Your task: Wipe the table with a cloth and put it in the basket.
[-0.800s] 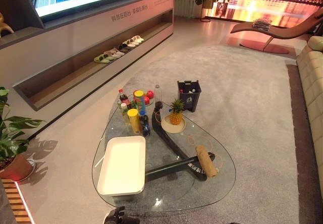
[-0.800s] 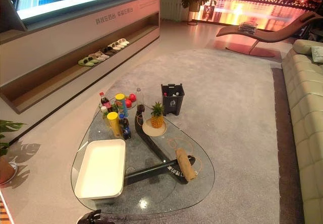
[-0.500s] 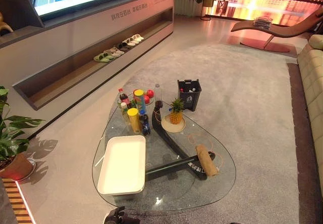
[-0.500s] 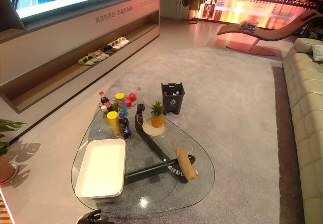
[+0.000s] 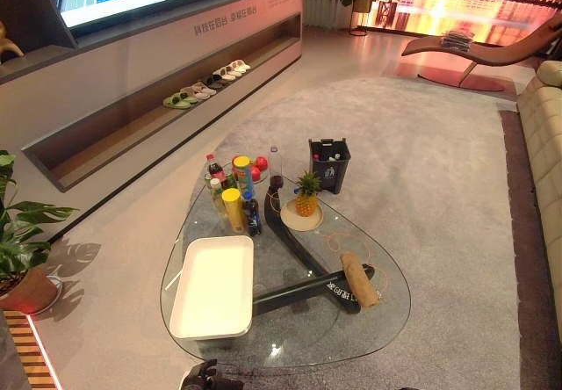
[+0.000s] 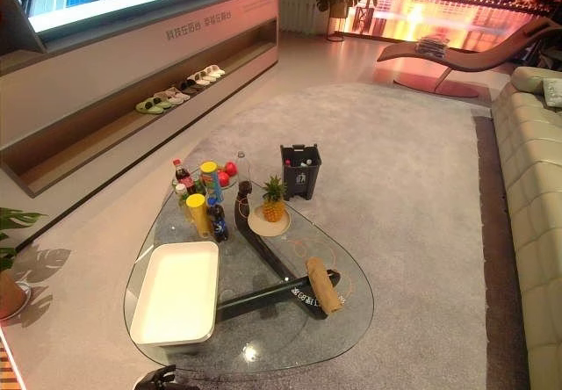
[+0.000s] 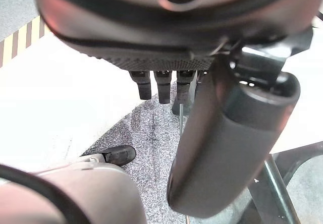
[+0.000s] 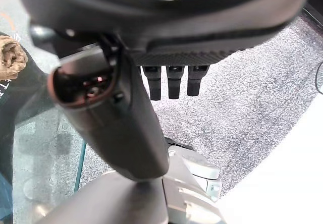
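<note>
The left hand (image 7: pixel 166 85) hangs with its fingers straight and holding nothing, and the right hand (image 8: pixel 174 80) likewise hangs open and empty over the grey carpet (image 8: pixel 252 93). The cloth (image 5: pixel 360 279) (a tan roll) lies on the glass table (image 5: pixel 386 320), well ahead of both hands and toward the right hand's side. The white basket (image 5: pixel 212 286) sits on the table toward the left hand's side, apart from the cloth.
</note>
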